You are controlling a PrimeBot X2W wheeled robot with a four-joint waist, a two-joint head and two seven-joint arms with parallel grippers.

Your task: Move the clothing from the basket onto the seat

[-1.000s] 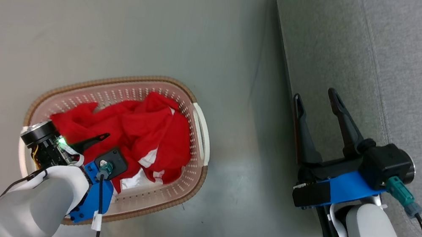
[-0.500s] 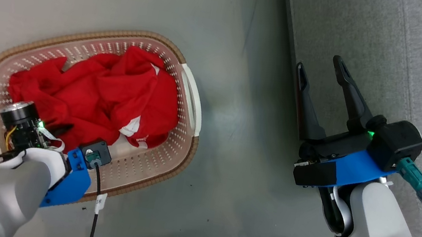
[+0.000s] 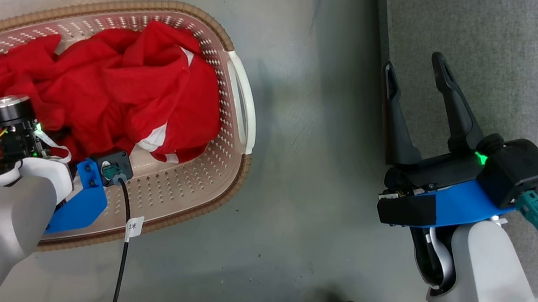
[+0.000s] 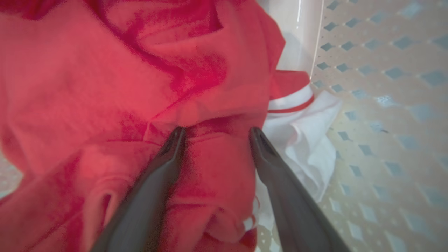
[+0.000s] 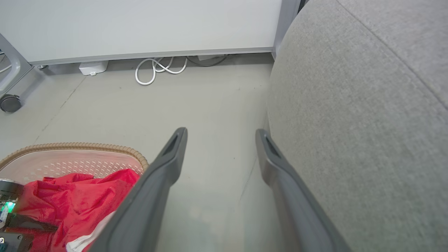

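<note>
Jaws of the left gripper (image 4: 217,134) are spread wide, tips pressed into the clothing (image 3: 111,81), which is heaped in the basket (image 3: 234,112). If only a shallow fold is pinched, the fabric may be dropped short, or the light basket dragged along. Jaws of the right gripper (image 3: 414,66) are likewise spread and empty, held near the edge of the seat (image 3: 483,45).

Grey floor, basket and sofa standing on it

The smooth grey floor (image 3: 290,220) carries the perforated laundry basket (image 3: 107,8) at the head view's left and the light-grey sofa (image 3: 481,55) at upper right, apart. A coiled white cable (image 5: 154,70) and a small white box (image 5: 92,67) lie upper left in the right wrist view.
</note>
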